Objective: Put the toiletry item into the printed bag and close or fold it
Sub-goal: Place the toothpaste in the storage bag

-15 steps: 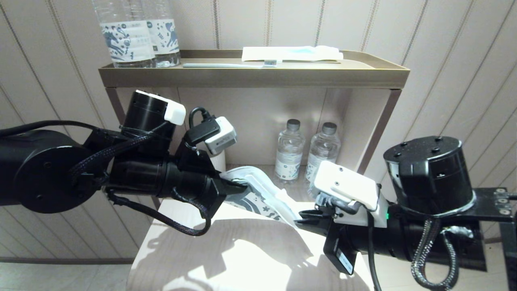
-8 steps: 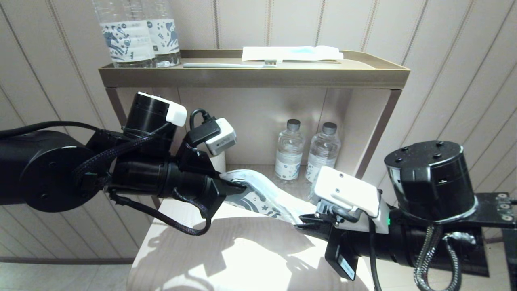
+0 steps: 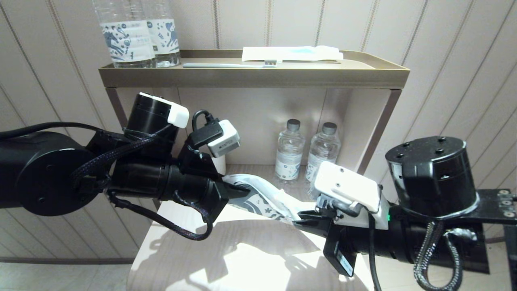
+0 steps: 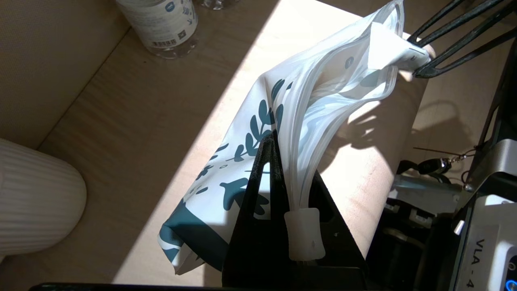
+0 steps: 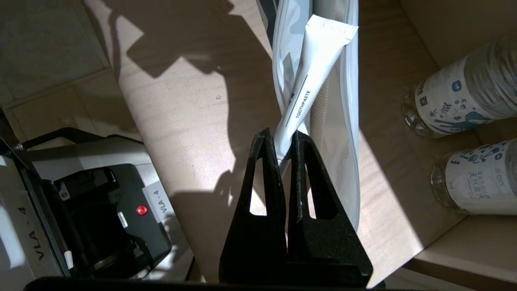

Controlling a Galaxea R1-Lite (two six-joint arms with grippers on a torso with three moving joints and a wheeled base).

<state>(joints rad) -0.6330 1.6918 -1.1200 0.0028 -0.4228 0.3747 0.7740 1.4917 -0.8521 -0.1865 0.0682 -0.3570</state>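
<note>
Sagging a little lower than a second ago: printed bag, stretched above the wooden shelf. Toiletry item, a white tube marked TOOTHPASTE, leaning partway into the gaping bag mouth, cap end clamped in right gripper. Left gripper pinching shut on the bag's zip edge, holding the mouth open. Insertion nearly done, judging by depth; release and closing not yet begun. Water bottles standing just behind.
</note>
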